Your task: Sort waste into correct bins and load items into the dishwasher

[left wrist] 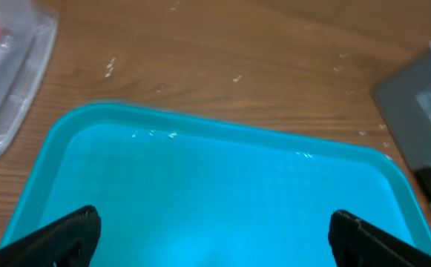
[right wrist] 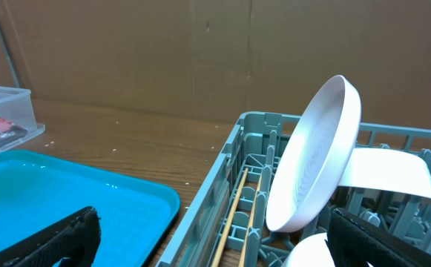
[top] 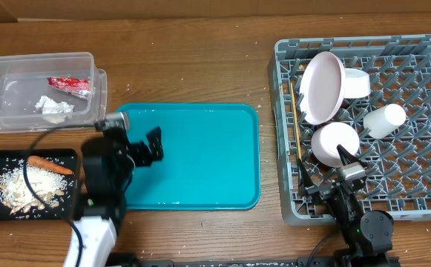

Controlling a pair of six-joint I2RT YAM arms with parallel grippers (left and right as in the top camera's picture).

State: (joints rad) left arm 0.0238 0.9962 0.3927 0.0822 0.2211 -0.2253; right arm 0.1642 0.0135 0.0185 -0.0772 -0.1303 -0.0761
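While my left gripper (left wrist: 215, 231) and right gripper (right wrist: 214, 236) both stand spread and empty, I find the chopsticks (right wrist: 234, 211) inside the rack (right wrist: 216, 178), lengthwise along its left wall, just ahead of the right gripper

The clear plastic tub (top: 15, 89) sat at ten o'clock on the worktop (top: 200, 67). It held the red snack wrapper (top: 69, 84), with the crumpled white tissue (top: 55, 107) at the wrapper's seven o'clock. The black tray (top: 7, 153) lay at eight o'clock, the orange carrot (top: 50, 164) near its twelve o'clock edge above a heap of beige and white food scraps (top: 22, 189). The grey dish rack (top: 423, 185) filled the three o'clock side. In it the pale plate (top: 323, 87) stood tilted on edge, one white bowl (top: 357, 81) at its three o'clock and another bowl (top: 335, 141) at its six. The white cup (top: 384, 120) lay on its side, and the chopsticks (top: 297, 111) ran along the rack's nine o'clock wall.
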